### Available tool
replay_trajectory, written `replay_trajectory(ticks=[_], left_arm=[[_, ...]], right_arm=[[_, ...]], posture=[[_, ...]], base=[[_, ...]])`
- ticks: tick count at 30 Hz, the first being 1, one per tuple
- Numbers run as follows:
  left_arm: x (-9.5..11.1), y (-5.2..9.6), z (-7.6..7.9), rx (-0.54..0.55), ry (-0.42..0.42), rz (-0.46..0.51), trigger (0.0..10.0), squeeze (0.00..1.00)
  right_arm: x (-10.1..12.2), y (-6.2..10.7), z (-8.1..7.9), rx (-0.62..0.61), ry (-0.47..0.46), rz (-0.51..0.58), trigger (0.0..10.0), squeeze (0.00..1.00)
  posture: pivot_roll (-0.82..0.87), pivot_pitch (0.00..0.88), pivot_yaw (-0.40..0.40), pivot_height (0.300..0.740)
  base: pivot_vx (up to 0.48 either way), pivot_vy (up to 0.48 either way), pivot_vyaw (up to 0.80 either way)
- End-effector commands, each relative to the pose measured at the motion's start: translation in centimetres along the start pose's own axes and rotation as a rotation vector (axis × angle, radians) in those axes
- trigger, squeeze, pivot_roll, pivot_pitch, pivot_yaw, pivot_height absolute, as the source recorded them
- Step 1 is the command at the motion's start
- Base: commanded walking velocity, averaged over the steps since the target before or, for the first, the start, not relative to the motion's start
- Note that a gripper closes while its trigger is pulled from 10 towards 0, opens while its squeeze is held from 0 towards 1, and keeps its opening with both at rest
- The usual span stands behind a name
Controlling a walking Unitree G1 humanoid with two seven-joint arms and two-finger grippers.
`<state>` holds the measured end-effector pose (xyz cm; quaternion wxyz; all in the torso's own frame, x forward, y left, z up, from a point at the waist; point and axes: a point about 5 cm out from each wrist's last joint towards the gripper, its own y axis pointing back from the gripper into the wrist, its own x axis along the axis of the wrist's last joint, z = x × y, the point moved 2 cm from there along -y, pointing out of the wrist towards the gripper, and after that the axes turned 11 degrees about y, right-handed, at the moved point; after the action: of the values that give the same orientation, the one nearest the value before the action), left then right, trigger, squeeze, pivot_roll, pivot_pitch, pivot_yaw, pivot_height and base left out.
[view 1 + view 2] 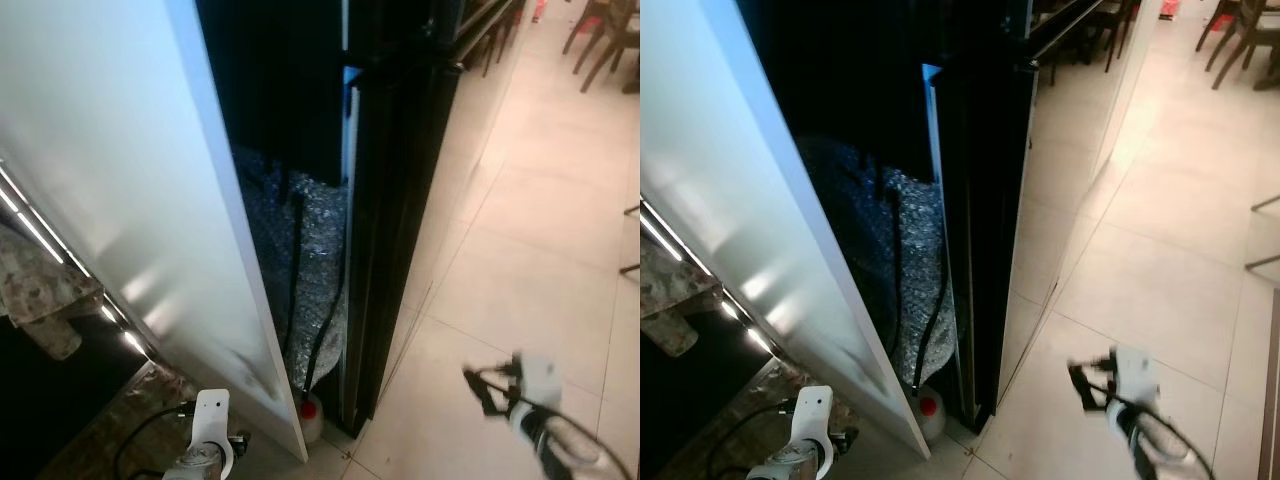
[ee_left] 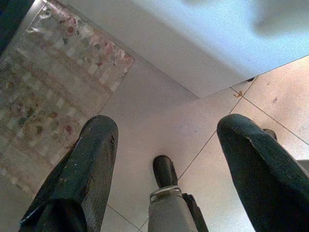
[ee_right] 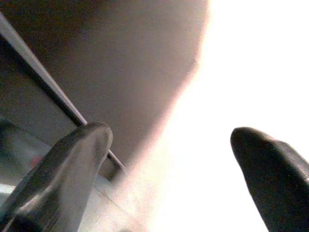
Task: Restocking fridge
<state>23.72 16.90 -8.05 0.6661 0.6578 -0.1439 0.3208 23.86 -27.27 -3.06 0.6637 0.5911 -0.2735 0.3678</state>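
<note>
Fridge (image 1: 390, 200) upright, long axis vertical.
</note>
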Motion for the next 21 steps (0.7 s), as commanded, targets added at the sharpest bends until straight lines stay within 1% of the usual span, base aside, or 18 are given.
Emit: replay_trajectory(ticks=[1,2,4,5,6,7,8,11,12,14,16,17,18,19,21], left_arm=[[-0.6,0.0,-0.3,0.025,0.006,-0.026,10.0,0.00],[-0.6,0.1,-0.4,0.036,0.030,-0.025,10.0,0.00],[-0.6,0.1,-0.4,0.042,0.038,-0.023,10.0,0.00],[-0.7,0.1,-0.4,0.047,0.044,-0.025,10.0,0.00],[-0.8,0.1,-0.5,0.058,0.053,-0.028,10.0,0.00],[-0.8,0.1,-0.5,0.058,0.053,-0.028,10.0,0.00],[-0.8,0.1,-0.5,0.070,0.065,-0.028,10.0,0.00],[-0.9,0.1,-0.5,0.079,0.089,-0.026,10.0,0.00],[-0.9,0.1,-0.5,0.080,0.091,-0.029,10.0,0.00],[-0.9,0.1,-0.5,0.084,0.088,-0.030,10.0,0.00],[-1.0,0.1,-0.6,0.084,0.088,-0.032,10.0,0.00],[-1.0,0.1,-0.6,0.084,0.088,-0.032,10.0,0.00],[-1.0,0.1,-0.6,0.080,0.089,-0.033,10.0,0.00],[-1.0,0.1,-0.5,0.076,0.090,-0.034,10.0,0.00],[-1.0,0.1,-0.4,0.059,0.078,-0.040,10.0,0.00]], right_arm=[[-0.5,-0.4,-0.6,-0.025,-0.032,-0.035,10.0,0.00],[-1.9,-0.6,-2.1,0.009,-0.041,-0.094,10.0,0.00],[-2.8,-0.7,-3.3,0.036,-0.033,-0.144,10.0,0.00],[-3.3,-0.8,-4.0,0.047,-0.003,-0.178,10.0,0.00],[-3.9,-0.8,-4.7,0.058,0.052,-0.214,10.0,0.00],[-3.9,-0.8,-4.7,0.058,0.052,-0.214,10.0,0.00],[-4.2,-0.8,-5.5,0.087,0.077,-0.230,10.0,0.00],[-4.3,-1.0,-6.4,0.089,0.003,-0.221,10.0,0.00],[-3.9,-1.2,-7.1,0.109,0.021,-0.206,10.0,0.00],[-3.6,-1.3,-7.7,0.135,0.047,-0.193,10.0,0.00],[-3.4,-1.4,-8.2,0.148,0.031,-0.182,10.0,0.00],[-3.4,-1.4,-8.2,0.148,0.031,-0.182,10.0,0.00],[-3.5,-1.4,-8.0,0.121,0.000,-0.187,10.0,0.00],[-3.6,-1.4,-7.9,0.111,-0.008,-0.190,10.0,0.00],[-3.9,-1.3,-7.7,0.085,-0.010,-0.206,10.0,0.00]], posture=[[-0.25,0.023,0.060,0.740],[-0.25,0.022,0.057,0.740],[-0.24,0.025,0.056,0.740],[-0.24,0.023,0.054,0.740],[-0.24,0.022,0.053,0.740],[-0.24,0.022,0.053,0.740],[-0.22,0.019,0.047,0.740],[-0.22,0.020,0.044,0.740],[-0.22,0.020,0.044,0.740],[-0.21,0.016,0.042,0.740],[-0.20,0.010,0.045,0.740],[-0.20,0.010,0.045,0.740],[-0.20,0.009,0.049,0.740],[-0.20,0.009,0.049,0.740],[-0.20,0.009,0.049,0.740]], base=[[0.000,0.000,0.00],[0.000,0.000,0.00],[0.000,0.000,0.00],[0.000,0.000,0.00],[0.000,0.000,0.00],[0.000,0.000,0.00],[0.000,0.000,0.00],[0.000,0.000,0.00],[0.000,0.000,0.00],[0.000,0.000,0.00],[0.000,0.000,0.00],[0.000,0.000,0.00],[0.000,0.000,0.00],[0.000,0.000,0.00],[0.000,0.000,0.00]])
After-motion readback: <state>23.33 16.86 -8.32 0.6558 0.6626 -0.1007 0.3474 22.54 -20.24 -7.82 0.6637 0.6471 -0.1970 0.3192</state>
